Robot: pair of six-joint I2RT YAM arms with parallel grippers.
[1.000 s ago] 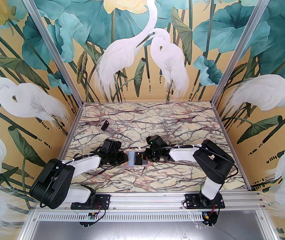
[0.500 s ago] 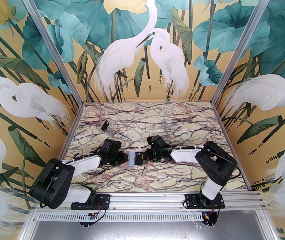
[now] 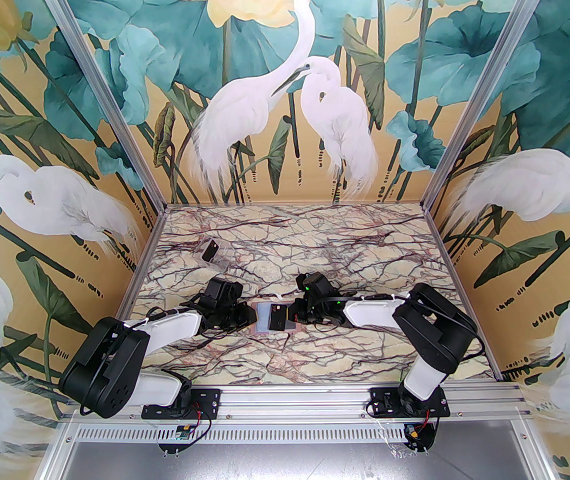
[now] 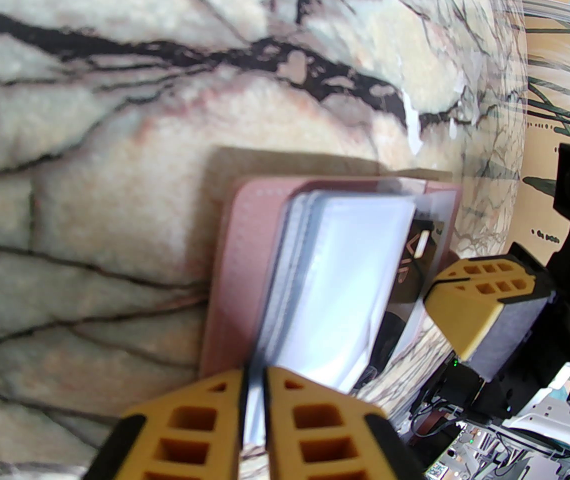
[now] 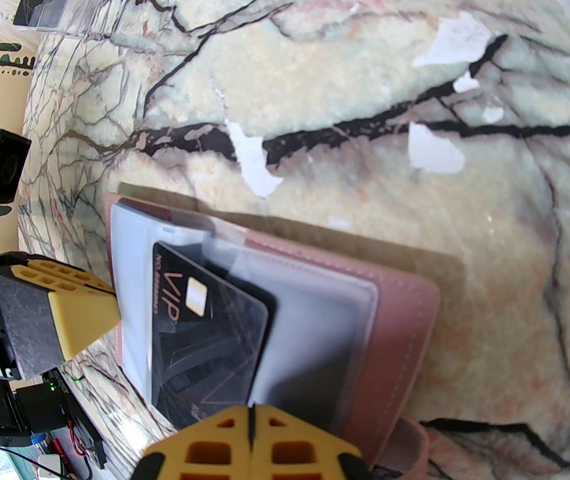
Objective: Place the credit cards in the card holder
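Left end effector [image 4: 254, 385]: low, pinching a card holder [image 4: 230, 278] sleeve
Right end effector [image 5: 251, 420]: low, fingers together
VIP card [image 5: 205, 338]: long axis front-back

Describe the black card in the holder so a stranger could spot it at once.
On the marble table, between the left gripper and right gripper, lies an open pink holder. The card is partly tucked under its clear sleeve; unlike the dark cards in the clear box, it shows gold VIP lettering.

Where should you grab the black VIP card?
Pinch the thin black plastic VIP card by its edge nearest the right hand, coming from the right: it lies flat in the open pink leather card holder, its far end among the clear sleeves.
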